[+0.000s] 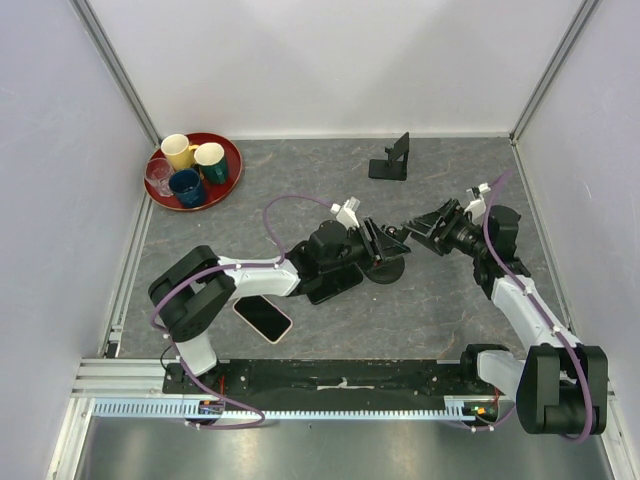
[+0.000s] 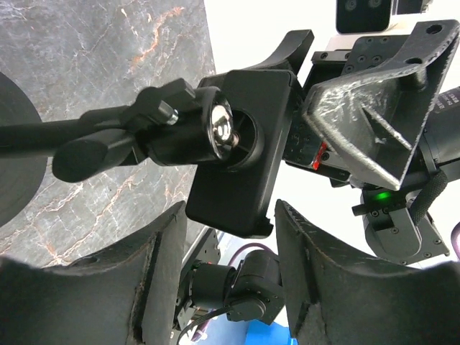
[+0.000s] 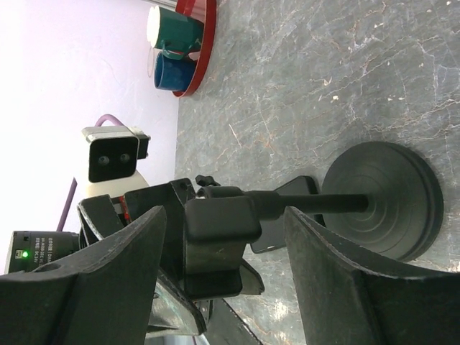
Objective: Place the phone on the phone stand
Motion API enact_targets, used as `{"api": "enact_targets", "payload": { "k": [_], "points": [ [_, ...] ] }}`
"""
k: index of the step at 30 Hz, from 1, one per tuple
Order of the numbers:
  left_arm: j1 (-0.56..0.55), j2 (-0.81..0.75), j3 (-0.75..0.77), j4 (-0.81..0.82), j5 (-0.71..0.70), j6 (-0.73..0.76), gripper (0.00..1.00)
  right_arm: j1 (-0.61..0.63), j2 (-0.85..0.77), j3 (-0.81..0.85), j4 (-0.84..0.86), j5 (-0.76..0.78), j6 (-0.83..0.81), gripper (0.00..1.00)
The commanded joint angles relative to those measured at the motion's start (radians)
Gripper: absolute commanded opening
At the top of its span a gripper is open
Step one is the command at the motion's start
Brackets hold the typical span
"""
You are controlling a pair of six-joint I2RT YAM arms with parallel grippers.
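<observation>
A slim smartphone [image 1: 263, 318] with a black screen and pale pink rim is seen lying flat, screen up, turned diagonally, at the near left of the grey stone-patterned table [image 1: 440, 315]. A small matte black phone stand [image 1: 390, 161], with flat base and tilted back plate, is set upright at the far edge, well apart.

Left gripper [image 2: 230, 215] with fingers [image 2: 136, 280] parted, black cradle plate [image 2: 248, 158] on a chrome ball joint [image 2: 219, 129] beyond them, rod [image 2: 36, 136] running left toward a round base [image 2: 11, 144], right gripper [image 2: 302, 93] just beside the plate, its green light [image 2: 384, 195] lit, grey marbled tabletop [image 2: 86, 43] behind.
</observation>
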Motion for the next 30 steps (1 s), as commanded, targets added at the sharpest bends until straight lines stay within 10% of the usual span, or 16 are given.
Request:
{"api": "enact_targets", "payload": {
  "k": [1, 8, 25, 30],
  "points": [
    [0.01, -0.001, 0.004, 0.02, -0.022, -0.021, 0.58, 0.004, 0.023, -0.01, 0.094, -0.032, -0.005, 0.72],
    [0.015, 0.007, 0.007, 0.029, -0.008, -0.013, 0.73, 0.013, 0.058, -0.022, 0.123, -0.031, 0.001, 0.61],
    [0.07, -0.053, -0.05, -0.024, 0.053, 0.03, 0.05, 0.015, 0.072, -0.191, 0.289, -0.043, 0.208, 0.08],
    [0.084, -0.094, -0.059, -0.072, 0.073, 0.074, 0.02, 0.013, 0.083, -0.274, 0.378, -0.035, 0.271, 0.0]
  ]
}}
